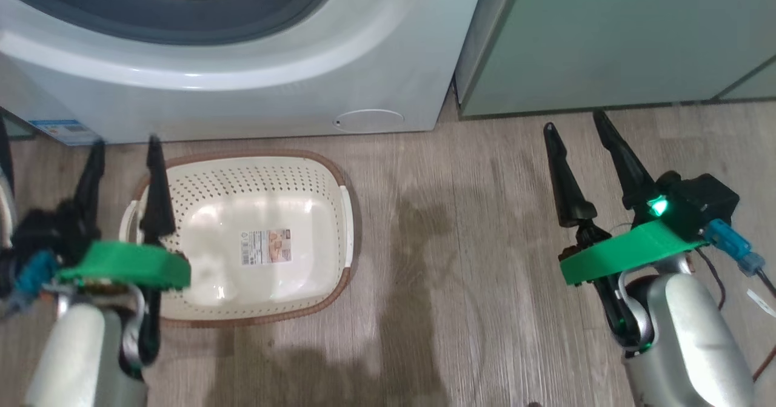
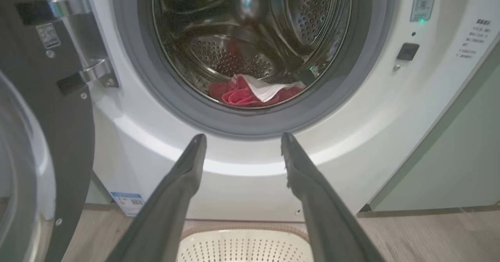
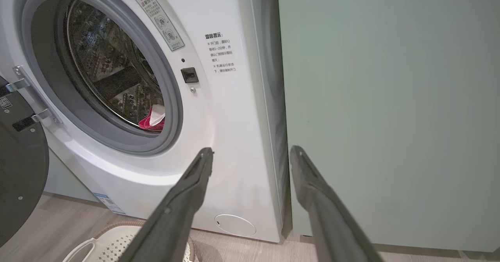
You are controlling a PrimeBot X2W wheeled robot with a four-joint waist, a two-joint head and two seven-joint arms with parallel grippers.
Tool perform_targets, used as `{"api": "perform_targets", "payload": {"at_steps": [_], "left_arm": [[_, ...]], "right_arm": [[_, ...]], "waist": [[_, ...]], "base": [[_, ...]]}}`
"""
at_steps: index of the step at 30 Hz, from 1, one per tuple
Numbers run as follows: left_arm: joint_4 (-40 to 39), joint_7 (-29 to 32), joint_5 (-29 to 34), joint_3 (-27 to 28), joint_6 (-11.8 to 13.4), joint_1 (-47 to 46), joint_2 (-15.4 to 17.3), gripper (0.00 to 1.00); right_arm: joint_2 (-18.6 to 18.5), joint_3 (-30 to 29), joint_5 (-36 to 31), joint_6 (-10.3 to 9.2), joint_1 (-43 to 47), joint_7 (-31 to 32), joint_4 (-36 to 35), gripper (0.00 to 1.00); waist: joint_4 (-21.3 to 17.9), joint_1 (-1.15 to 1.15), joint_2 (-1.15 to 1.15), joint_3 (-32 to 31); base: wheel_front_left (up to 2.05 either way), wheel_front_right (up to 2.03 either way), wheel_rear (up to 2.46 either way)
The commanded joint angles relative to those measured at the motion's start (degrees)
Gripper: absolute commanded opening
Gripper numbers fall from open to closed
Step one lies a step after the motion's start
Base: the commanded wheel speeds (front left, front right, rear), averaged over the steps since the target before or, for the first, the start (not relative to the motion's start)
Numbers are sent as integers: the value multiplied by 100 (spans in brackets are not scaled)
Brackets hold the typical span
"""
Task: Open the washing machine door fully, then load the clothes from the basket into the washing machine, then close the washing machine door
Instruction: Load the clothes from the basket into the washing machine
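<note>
Pale green cabinet (image 1: 612, 37), wood-look floor (image 1: 461, 261)

You are seeing the washing machine (image 2: 371, 137) shining glossy white, its gasket (image 2: 250, 123) reading as matt grey rubber, its drum (image 2: 218, 55) gleaming as perforated steel. The clothes (image 2: 238, 96) are showing soft red cloth; the basket (image 1: 242, 176), smooth cream plastic; the floor (image 1: 485, 243), matt wood-grain.

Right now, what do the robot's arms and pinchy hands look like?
Each arm is a smooth silver-grey tube. The left gripper and right gripper each have two long, pointy black fingers on a bright green plastic plate. The right wrist carries a black box with a glowing green light, a blue plug and thin dark wires.
</note>
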Motion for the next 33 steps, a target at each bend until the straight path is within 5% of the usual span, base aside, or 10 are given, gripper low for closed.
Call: {"api": "perform_targets", "payload": {"at_steps": [1, 16, 33], "left_arm": [[-139, 53, -46, 215, -66, -418, 238, 100], [1784, 1316, -233, -136, -923, -3278, 1037, 100], [3487, 2456, -172, -500, -1208, -5494, 2209, 100]], "right_arm": [[6, 171, 41, 0, -58, -30, -222, 100], [6, 687, 463, 0, -438, -361, -157, 100], [6, 1087, 1115, 0, -677, -538, -136, 100]], "waist": [[-54, 0, 0, 111], [-889, 0, 0, 1118], [-1761, 0, 0, 1973]], "base": [[0, 0, 0], [0, 0, 0], [0, 0, 0]]}}
